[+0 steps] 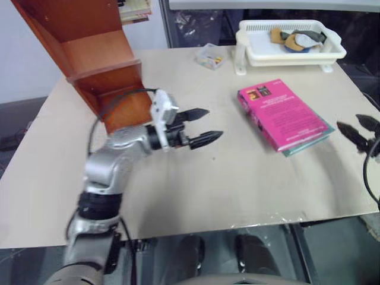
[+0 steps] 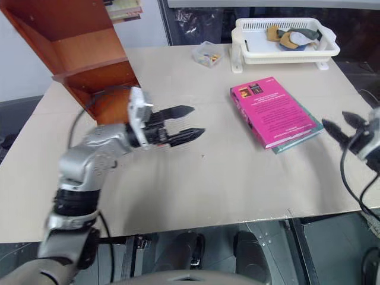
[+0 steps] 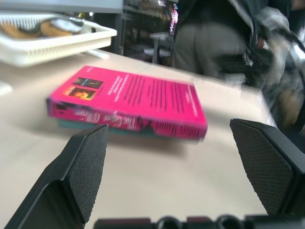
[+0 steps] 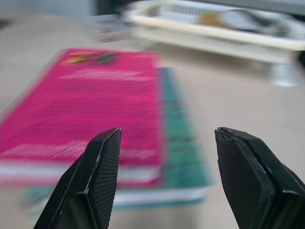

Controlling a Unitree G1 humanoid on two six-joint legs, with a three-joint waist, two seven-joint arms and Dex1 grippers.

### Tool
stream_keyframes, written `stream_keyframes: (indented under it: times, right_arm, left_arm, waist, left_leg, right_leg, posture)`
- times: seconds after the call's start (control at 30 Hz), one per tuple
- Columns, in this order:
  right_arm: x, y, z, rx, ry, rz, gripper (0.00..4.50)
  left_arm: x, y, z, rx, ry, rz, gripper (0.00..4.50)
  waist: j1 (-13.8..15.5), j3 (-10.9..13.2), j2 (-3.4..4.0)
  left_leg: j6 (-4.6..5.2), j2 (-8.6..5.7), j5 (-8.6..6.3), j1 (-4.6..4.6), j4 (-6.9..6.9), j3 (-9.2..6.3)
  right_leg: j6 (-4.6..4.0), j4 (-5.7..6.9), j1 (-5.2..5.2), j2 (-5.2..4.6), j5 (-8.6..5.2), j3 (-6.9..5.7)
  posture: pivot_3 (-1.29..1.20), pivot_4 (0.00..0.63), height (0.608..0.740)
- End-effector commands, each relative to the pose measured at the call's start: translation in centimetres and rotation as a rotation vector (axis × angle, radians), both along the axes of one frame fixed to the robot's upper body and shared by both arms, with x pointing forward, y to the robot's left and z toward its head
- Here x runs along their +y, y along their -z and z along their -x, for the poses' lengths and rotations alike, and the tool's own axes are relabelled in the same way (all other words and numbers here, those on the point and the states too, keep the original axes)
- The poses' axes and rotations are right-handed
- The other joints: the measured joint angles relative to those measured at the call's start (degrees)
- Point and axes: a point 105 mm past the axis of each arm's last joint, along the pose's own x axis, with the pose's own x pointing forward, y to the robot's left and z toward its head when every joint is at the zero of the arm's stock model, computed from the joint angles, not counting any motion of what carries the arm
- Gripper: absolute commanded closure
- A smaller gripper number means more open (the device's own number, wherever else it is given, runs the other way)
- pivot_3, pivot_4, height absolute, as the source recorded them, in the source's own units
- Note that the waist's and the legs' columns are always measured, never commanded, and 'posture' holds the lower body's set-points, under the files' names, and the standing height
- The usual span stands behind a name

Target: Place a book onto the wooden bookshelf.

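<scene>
Book [image 1: 282, 114]: pink, laid flat on a teal book [image 1: 309, 140] mid-counter [image 1: 178, 190], well apart from the wooden bookshelf [image 1: 89, 53], ungrasped. Left pincer [image 1: 202, 127]: spread, empty, aimed level at the book, judged ready for approach. Right pincer [image 2: 343, 126]: spread, empty, near the book's edge

White cover text on the pink book [image 1: 284, 114], too small to read.
</scene>
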Motion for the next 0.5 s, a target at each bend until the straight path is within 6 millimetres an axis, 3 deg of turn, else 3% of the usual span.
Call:
stream_keyframes:
  times: [0.03, 0.27, 0.5]
  right_arm:
    - [-1.1, -0.5, -1.8, -0.012, 0.098, -0.018, 1.32]
    - [-2.5, 1.0, -5.4, 0.085, 0.256, -0.045, 1.32]
    - [-2.6, 3.0, -7.1, 0.176, 0.295, -0.103, 1.32]
  left_arm:
    - [0.7, -2.8, 2.2, -0.136, 0.057, 0.003, 0.01]
    - [2.5, -3.3, 3.7, -0.215, 0.063, -0.056, 0.01]
    - [4.3, -3.2, 3.4, -0.234, -0.022, -0.076, 0.01]
  waist:
    - [0.1, 0.0, -0.01]
    - [-0.4, 0.0, -0.01]
    - [-0.7, 0.0, -0.01]
  left_leg:
    - [0.0, -0.02, 0.0, 0.0, 0.0, -0.02]
    - [0.03, -0.07, -0.01, -0.06, -0.06, -0.02]
    - [0.03, -0.02, -0.01, -0.03, -0.17, 0.05]
  right_leg:
    - [0.0, -0.01, 0.01, -0.02, 0.0, -0.02]
    - [0.0, -0.16, 0.02, -0.02, 0.0, -0.03]
    - [-0.01, -0.19, -0.01, 0.05, 0.0, 0.02]
  posture:
    - [0.0, 0.15, 0.74]
    - [0.0, 0.15, 0.74]
    - [0.0, 0.15, 0.74]
